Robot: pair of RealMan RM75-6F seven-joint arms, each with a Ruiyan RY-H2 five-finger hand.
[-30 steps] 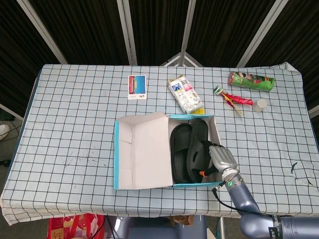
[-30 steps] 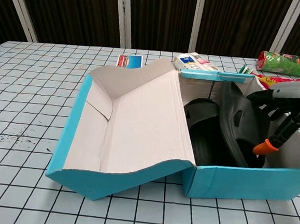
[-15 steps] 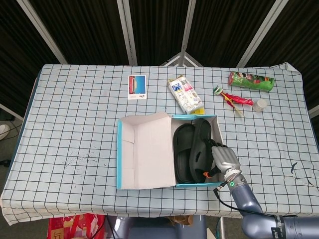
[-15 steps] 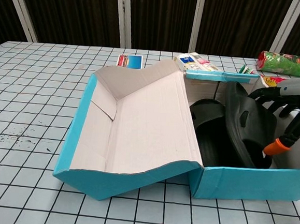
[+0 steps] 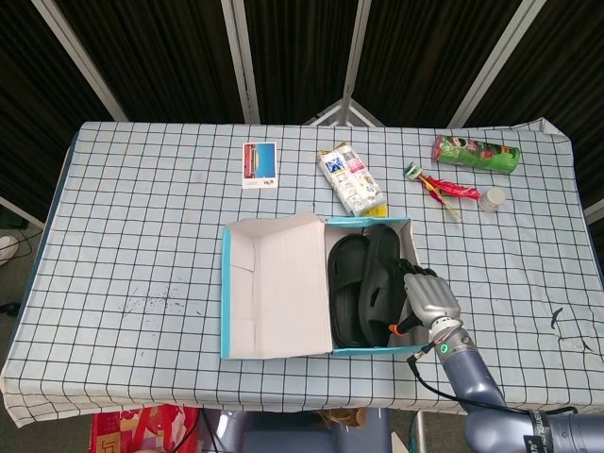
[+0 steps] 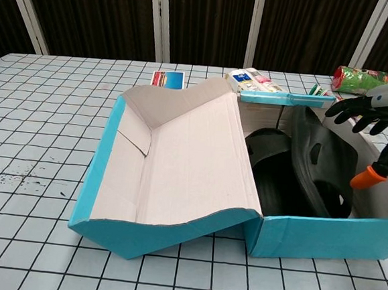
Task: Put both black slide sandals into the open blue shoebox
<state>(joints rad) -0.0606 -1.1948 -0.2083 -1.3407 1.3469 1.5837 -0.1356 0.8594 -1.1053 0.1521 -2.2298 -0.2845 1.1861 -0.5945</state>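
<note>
Both black sandals [image 5: 363, 293] lay inside the blue shoebox [image 5: 370, 351], long axes running away from me. My right hand [image 5: 429, 297] hovered just right of them, fingers spread, holding nothing.

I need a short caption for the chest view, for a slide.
Both black slide sandals sit inside the open blue shoebox, right hand open above its right edge.

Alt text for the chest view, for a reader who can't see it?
Both black sandals sit inside the open blue shoebox, its lid folded out left. The right hand hovers open above the box's right side.
</note>
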